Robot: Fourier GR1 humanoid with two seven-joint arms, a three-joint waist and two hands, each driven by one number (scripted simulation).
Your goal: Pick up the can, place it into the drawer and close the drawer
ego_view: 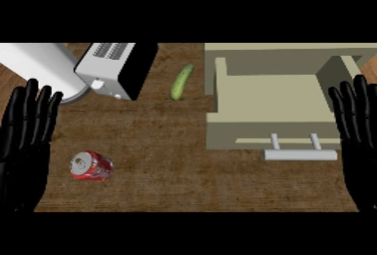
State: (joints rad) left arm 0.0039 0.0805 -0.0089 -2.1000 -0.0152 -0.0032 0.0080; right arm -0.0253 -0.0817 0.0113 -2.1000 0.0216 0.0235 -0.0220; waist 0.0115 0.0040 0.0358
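Note:
A red can (92, 166) stands upright on the wooden counter (169, 149), at the lower left. The beige drawer (269, 102) stands pulled open at the right, its inside bare and its white handle (300, 155) facing me. My left hand (26, 134) rests open at the left edge, fingers up, just left of the can and apart from it. At the right edge my right hand (357, 129) is open too, fingers up, beside the drawer's right wall.
A green cucumber (181, 81) lies near the back, left of the drawer. A white and black toaster (116, 69) sits at the back left, next to a large white cylinder (44, 64). Bare counter lies between can and drawer.

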